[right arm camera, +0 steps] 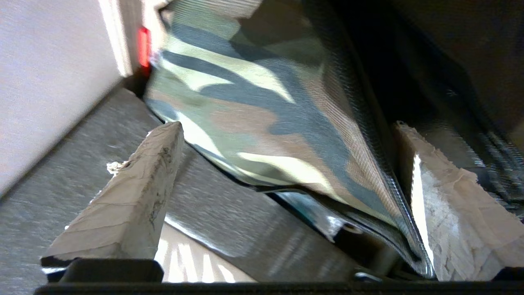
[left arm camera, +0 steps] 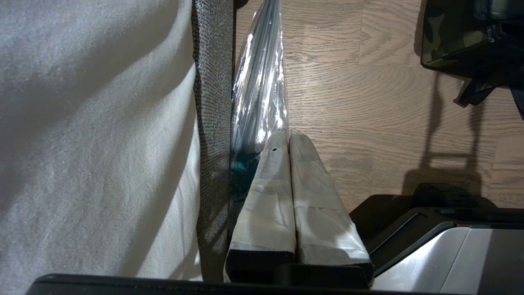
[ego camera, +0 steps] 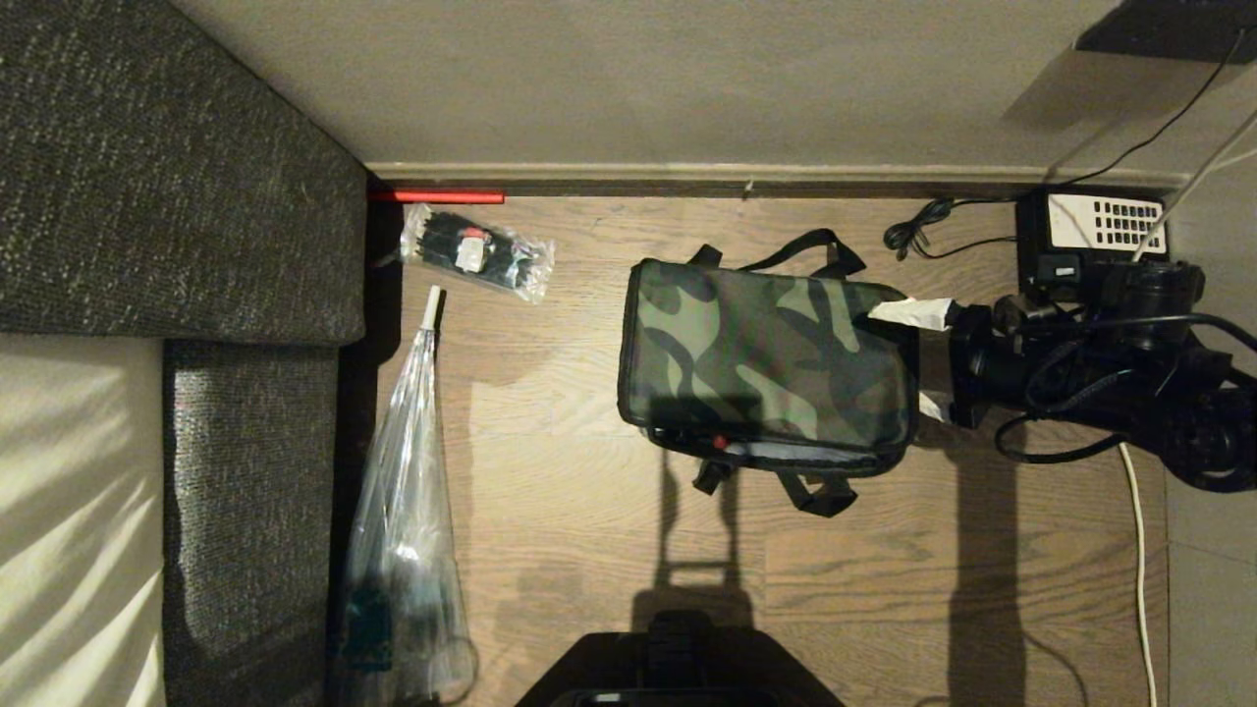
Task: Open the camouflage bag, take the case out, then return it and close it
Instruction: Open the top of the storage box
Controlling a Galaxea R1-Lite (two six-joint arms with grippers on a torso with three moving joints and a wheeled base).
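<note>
Camouflage bag (ego camera: 766, 358) hides any case inside, right claw (ego camera: 933, 358) spread at its end; left claw (left arm camera: 288, 137) pressed together.

No text, label, brand, number or sign can be read in any view. The black telephone (ego camera: 1092, 236) just beyond the right hand (ego camera: 933, 358) has a white keypad, but its key markings are too small to make out. The camouflage bag (ego camera: 766, 358) shows no lettering.
</note>
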